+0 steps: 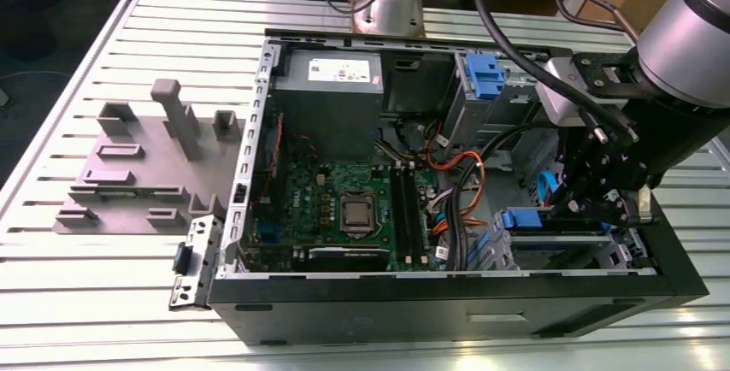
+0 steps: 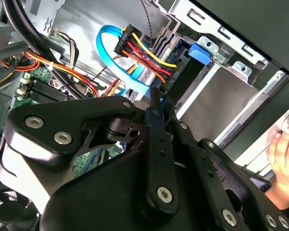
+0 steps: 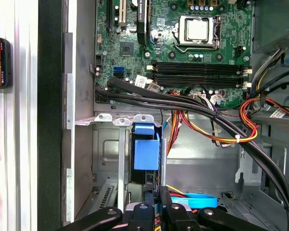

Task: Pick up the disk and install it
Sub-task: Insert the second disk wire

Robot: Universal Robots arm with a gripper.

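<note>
Fingers [image 3: 156,199] closed beside blue-bracketed disk [image 3: 146,153] in drive bay

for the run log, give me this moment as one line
gripper: inside open computer case, at drive cage | disk: seated in cage bay, blue bracket showing | fingers: close together

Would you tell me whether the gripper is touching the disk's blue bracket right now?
No. In the first wrist view the gripper stops short of the disk's blue bracket.

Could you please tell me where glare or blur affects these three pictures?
In the exterior view, glare whitens the ribbed table along its near edge. In the second wrist view, the black pincer linkage sits close and soft. In the first wrist view, the motherboard is evenly lit and sharp.
</note>
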